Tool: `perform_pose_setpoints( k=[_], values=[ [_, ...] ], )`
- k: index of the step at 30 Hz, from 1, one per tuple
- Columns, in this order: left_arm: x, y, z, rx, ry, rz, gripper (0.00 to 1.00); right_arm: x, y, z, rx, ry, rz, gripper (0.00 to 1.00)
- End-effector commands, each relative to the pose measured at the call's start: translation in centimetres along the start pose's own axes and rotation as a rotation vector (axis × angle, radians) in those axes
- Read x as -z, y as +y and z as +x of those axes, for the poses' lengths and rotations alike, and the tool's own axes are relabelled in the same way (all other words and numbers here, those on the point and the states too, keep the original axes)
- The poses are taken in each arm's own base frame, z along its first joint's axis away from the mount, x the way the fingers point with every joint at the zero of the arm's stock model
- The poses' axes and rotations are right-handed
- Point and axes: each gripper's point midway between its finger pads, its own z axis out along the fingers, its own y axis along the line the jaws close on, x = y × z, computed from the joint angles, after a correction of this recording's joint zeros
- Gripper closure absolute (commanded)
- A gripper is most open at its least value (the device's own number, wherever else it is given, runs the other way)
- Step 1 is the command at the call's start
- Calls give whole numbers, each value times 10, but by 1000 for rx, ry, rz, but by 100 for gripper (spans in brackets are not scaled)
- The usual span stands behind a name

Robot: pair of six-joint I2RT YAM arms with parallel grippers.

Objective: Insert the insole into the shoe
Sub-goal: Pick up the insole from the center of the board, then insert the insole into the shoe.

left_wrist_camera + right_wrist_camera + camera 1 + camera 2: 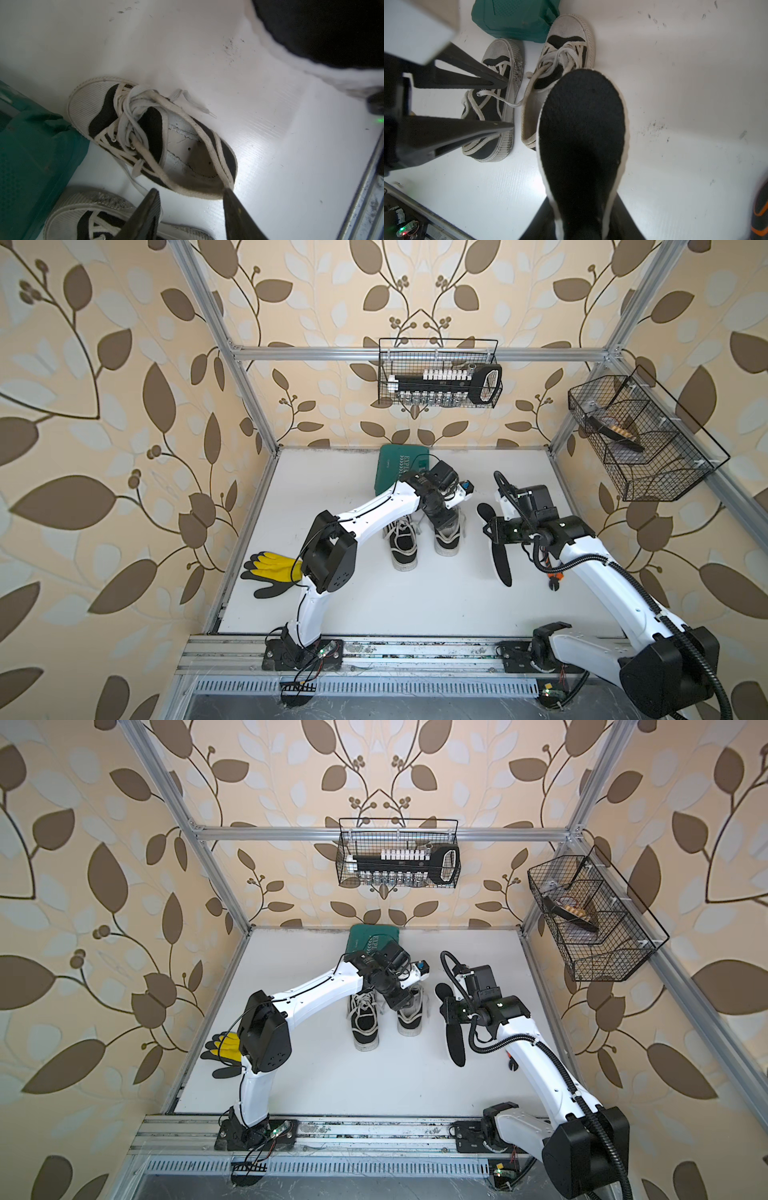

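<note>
The insole point(581, 135) is long and flat, with a round front. Its top is fuzzy black cloth, and a thin white edge runs all around it. The right fingers point(627, 220) pinch its narrow middle from both sides and hold it up off the counter point(415, 605). Its round front points toward the shoe point(145, 133).

The shoe is black cloth with a bumpy white rubber toe and loose, flat white laces. Its mouth gapes wide, and the pale floor inside is cracked. The left fingers point(236, 216) are spread apart at the heel rim and squeeze nothing. I cannot tell if they touch it.

A second shoe point(402, 547) sits just beside it, side by side. A hard green case point(399, 466) lies just beside the toes. Yellow and black gloves point(270, 568) lie near the counter's left edge, well apart from the shoes.

The counter is smooth, white and shiny, with a few dark specks. In both top views a strip of bare counter lies between the shoe and the insole. More bare counter stretches from the heels to the metal rail point(415, 649) at the front edge.
</note>
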Motion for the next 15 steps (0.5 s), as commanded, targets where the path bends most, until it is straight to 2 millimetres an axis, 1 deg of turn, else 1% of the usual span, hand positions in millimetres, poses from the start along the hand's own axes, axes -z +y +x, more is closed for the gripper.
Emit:
perform_pose_setpoints(
  k=[1, 7, 12, 15],
  values=[
    [-10, 10, -4, -86, 29, -57, 52, 11, 3, -9, 1, -12, -15, 64],
    [-28, 22, -8, -125, 30, -117, 59, 12, -6, -4, -13, 1, -12, 65],
    [-41, 30, -5, -136, 48, -151, 62, 15, -9, -5, -20, -3, -19, 65],
    [-47, 32, -4, -138, 53, -166, 67, 17, -10, -6, -21, -6, -19, 65]
  ],
)
